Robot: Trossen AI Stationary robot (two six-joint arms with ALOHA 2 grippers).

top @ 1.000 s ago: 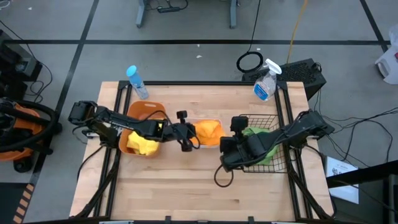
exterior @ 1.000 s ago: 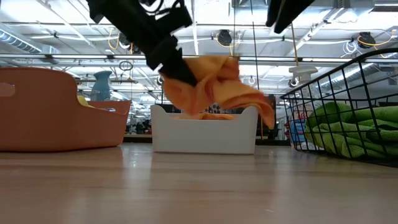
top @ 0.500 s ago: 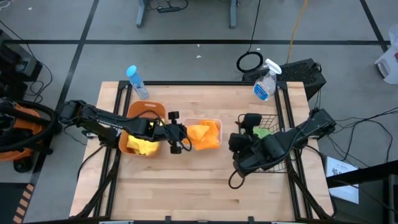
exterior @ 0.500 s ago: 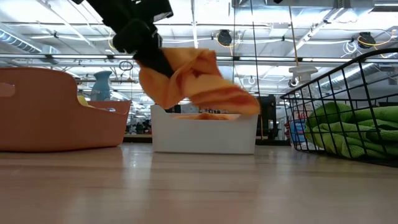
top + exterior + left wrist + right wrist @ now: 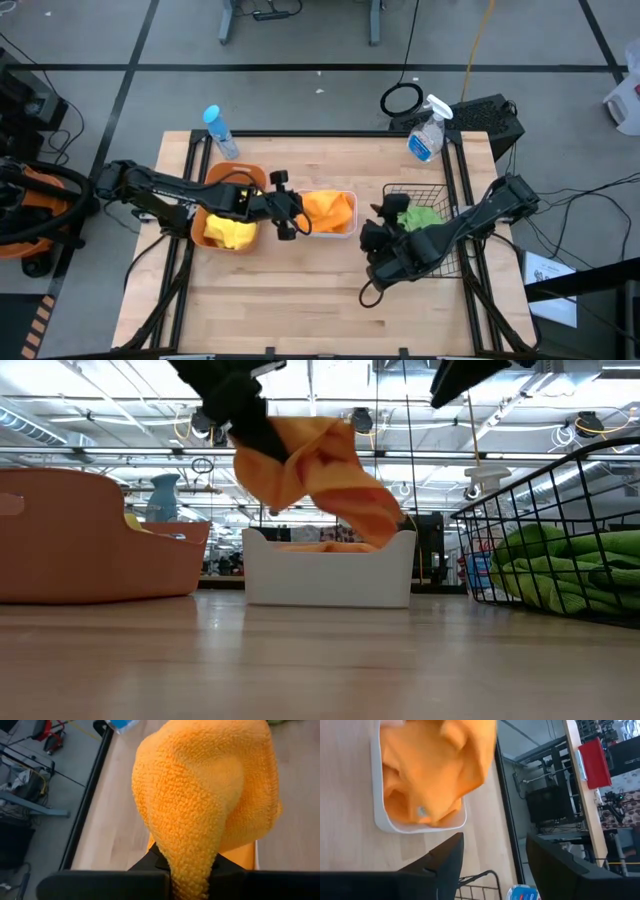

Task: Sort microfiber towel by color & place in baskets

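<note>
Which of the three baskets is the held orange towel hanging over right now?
The white rectangular tub in the middle; the left gripper holds the orange towel above it, not the orange-brown tub or wire basket.

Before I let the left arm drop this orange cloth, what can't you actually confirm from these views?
- Left end effector finger pads: buried under the fuzzy orange microfiber towel in the left wrist view.
- White rectangular plastic tub contents: mostly hidden by its wall in the low view.
- Count of yellow cloths in the orange-brown rounded tub: the left arm covers them in the high view.

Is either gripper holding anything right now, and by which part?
The left gripper pinches a fuzzy orange microfiber towel by a bunched upper edge, so it hangs over the white rectangular plastic tub. The right gripper is open, holding nothing.
</note>
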